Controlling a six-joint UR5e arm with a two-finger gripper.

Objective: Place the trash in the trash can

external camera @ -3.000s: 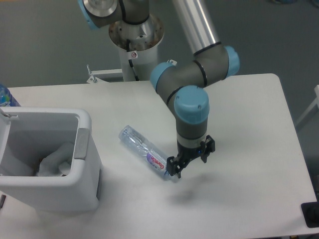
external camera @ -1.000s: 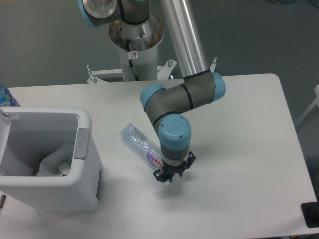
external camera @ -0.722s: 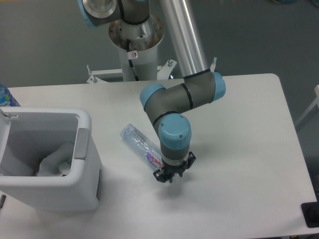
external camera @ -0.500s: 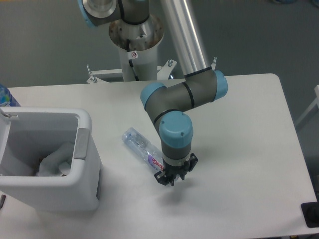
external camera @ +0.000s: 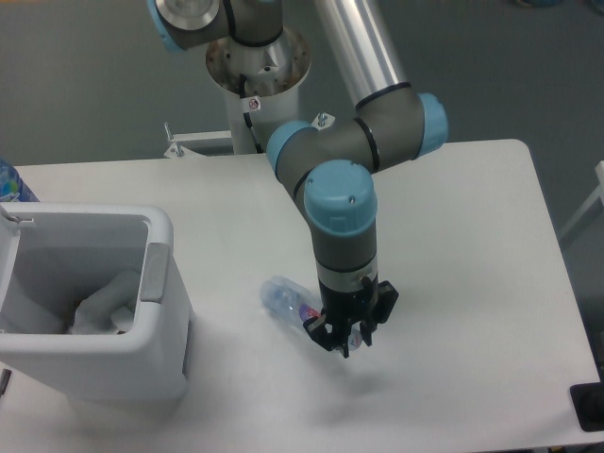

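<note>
The clear crushed bottle [external camera: 286, 301] with its pink-and-white label hangs tilted above the table, its clear end pointing left. My gripper [external camera: 344, 335] is shut on the bottle's right end, so the cap is between the fingers. A faint shadow lies on the table below them. The white trash can [external camera: 157, 272] stands at the left front, a short way left of the bottle. Crumpled white paper [external camera: 102, 306] lies inside it.
The arm's base column [external camera: 256, 71] rises behind the table. Part of a blue object [external camera: 11, 183] shows at the far left edge. A black object [external camera: 589, 407] sits at the front right corner. The white table [external camera: 472, 236] ends at the right near x 600.
The gripper came down over the bottle's right end and shut on it. It has since risen and shifted right, carrying the bottle up off the table and away from its old spot.
</note>
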